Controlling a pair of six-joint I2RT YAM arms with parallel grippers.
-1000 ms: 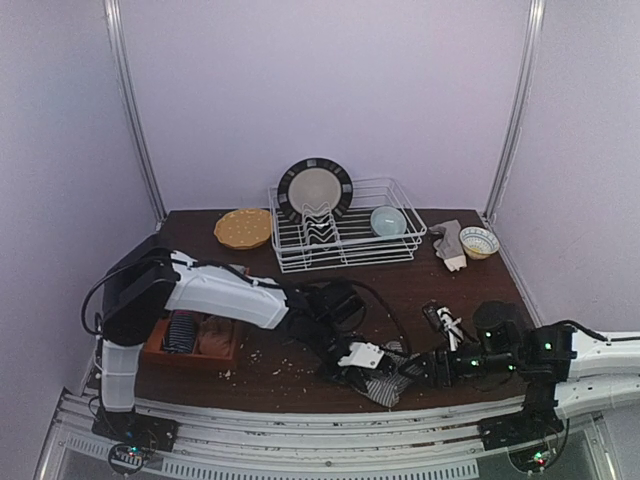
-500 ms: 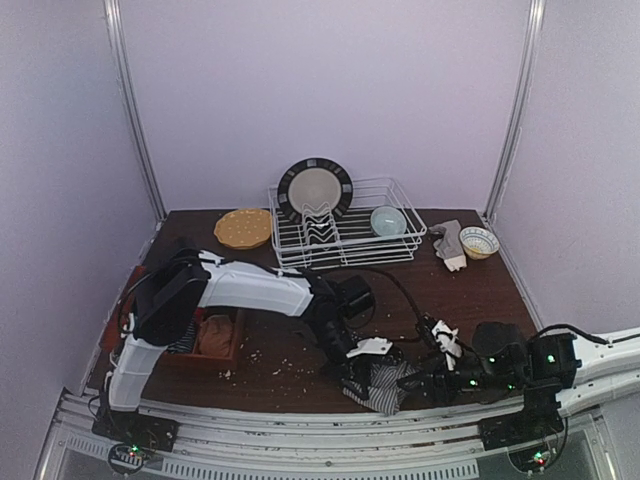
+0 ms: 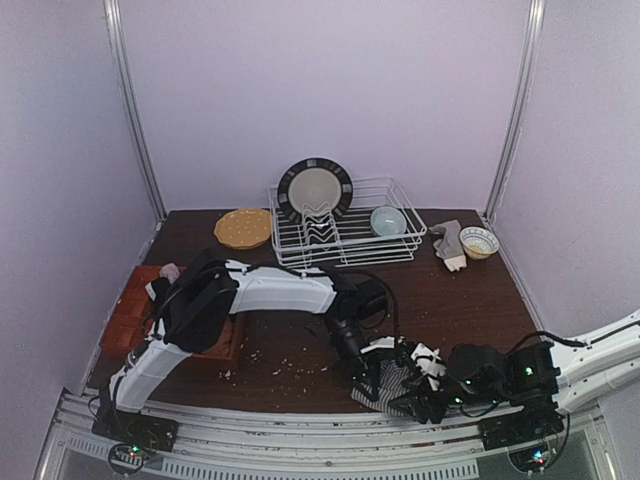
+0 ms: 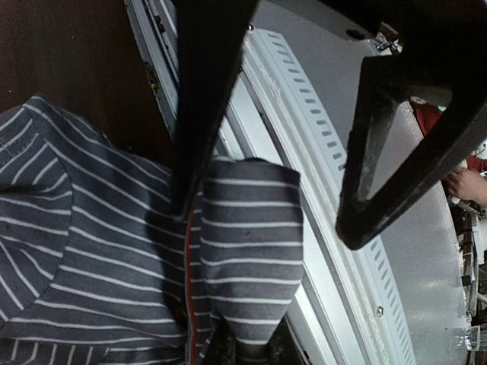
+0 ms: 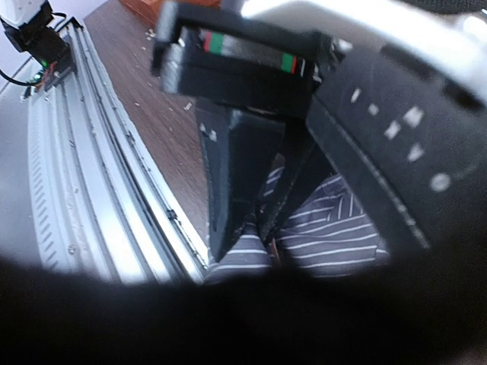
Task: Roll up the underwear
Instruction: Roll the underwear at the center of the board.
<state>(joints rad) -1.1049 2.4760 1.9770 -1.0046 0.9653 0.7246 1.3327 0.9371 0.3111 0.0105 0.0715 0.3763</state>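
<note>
**Striped underwear pinched at the table's near edge**

The dark brown wooden table (image 3: 470, 300) holds a white wire dish rack (image 3: 345, 250) at its far side. The white and black left arm (image 3: 280, 290) bends across in front of the rack. The black right arm (image 3: 500, 372) reaches in low from the rack's right, close to the robot.

A flat orange-brown box (image 3: 128, 318) sits left of the rack and nearer the robot. A round plate with a black rim (image 3: 315, 188) stands up inside the rack. A round yellow dish (image 3: 243, 228) lies just left of the rack.

The dark underwear with thin white stripes (image 4: 91, 251) lies in front of the rack, right at the table's near edge. One fold of it reaches over the grey metal rail (image 4: 335, 251).

A pale blue bowl (image 3: 388, 220) sits in the rack. A small patterned bowl (image 3: 479, 241) sits just right of the rack.

The left gripper (image 3: 375, 370) has its two fingers wide apart and is not squeezing the striped fold. The right gripper (image 3: 410, 395) has its two fingers nearly together, with the fold pinched between them.

Tiny pale crumbs (image 3: 290, 370) lie scattered in front of the rack.
</note>
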